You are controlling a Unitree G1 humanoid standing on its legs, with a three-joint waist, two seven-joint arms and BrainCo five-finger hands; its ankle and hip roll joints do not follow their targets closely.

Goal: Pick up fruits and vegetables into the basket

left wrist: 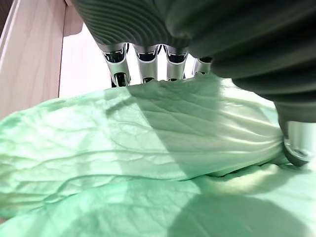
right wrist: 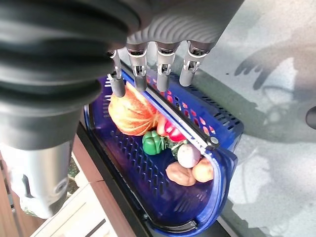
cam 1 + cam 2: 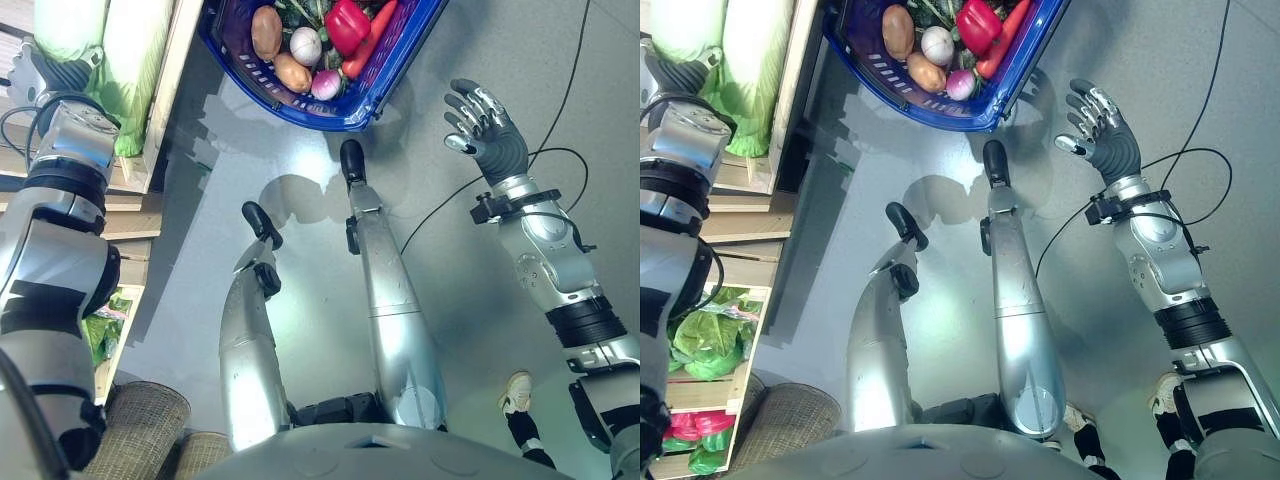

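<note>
A blue basket [image 3: 335, 112] stands on the grey floor at the top, holding potatoes [image 3: 266, 30], a white onion [image 3: 305, 45], a red pepper [image 3: 346, 22] and a pink onion [image 3: 327, 84]. The right wrist view also shows an orange vegetable [image 2: 129, 112] and a green pepper [image 2: 153, 142] in it. My right hand [image 3: 487, 122] hovers open just right of the basket, holding nothing. My left hand [image 3: 48, 68] reaches onto a pale green cabbage [image 3: 130, 50] on the wooden shelf at the top left. In the left wrist view the left hand [image 1: 237, 39] lies over the cabbage leaves [image 1: 148, 148].
A wooden shelf [image 3: 790, 90] runs down the left side, with leafy greens [image 3: 700, 340] in a lower crate. Woven baskets [image 3: 140, 410] sit at the lower left. A person's shoe [image 3: 517, 392] shows at the lower right.
</note>
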